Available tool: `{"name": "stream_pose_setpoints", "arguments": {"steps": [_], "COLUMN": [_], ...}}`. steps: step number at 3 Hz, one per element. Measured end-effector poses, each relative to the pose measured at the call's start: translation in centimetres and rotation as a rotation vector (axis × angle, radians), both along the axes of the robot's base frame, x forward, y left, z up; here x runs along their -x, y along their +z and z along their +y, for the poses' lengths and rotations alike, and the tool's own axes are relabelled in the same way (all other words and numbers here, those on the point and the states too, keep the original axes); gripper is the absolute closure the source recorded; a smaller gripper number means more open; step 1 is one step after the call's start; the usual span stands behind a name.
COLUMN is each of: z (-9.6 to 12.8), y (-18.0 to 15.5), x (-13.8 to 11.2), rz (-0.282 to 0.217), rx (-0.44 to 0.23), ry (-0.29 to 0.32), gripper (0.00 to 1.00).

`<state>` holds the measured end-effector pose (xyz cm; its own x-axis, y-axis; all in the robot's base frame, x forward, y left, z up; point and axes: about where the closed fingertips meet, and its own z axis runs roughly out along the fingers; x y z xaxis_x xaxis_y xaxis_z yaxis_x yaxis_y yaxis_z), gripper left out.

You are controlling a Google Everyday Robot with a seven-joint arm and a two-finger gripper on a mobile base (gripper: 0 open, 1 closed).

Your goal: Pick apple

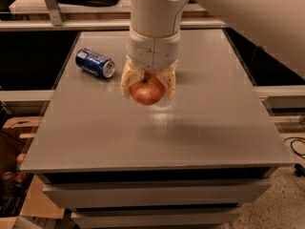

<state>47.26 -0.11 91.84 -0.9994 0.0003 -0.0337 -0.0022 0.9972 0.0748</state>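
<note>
Apple (147,91): firm, smooth, moderate weight by look. Waxy skin may slip and hard pinch bruises, so you grip across widest girth, stem up.
Claw (147,88) clamped on apple's sides, pale fingers (126,81) flanking it.
Arm drops vertical, wrist straight down over mid-counter (214,123).
Apple is well clear of counter.
Blue can (95,63) on its side, well apart.

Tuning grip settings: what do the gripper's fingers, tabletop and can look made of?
Gripper, over mid-table, shut on the apple: fingers look pale yellowish rubber or plastic, matte. Tabletop: grey laminate or painted metal, soft glare patch. Blue soda can, lying sideways: likely aluminium, printed wall, silvery end.
</note>
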Motion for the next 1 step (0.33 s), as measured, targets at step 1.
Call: {"name": "stream_pose_setpoints", "arguments": {"steps": [1], "z": [0.22], "y": [0.01], "x": [-0.23], "rz": [0.003], "rx": [-0.007], "ry": [0.008], "gripper": [1.0]}}
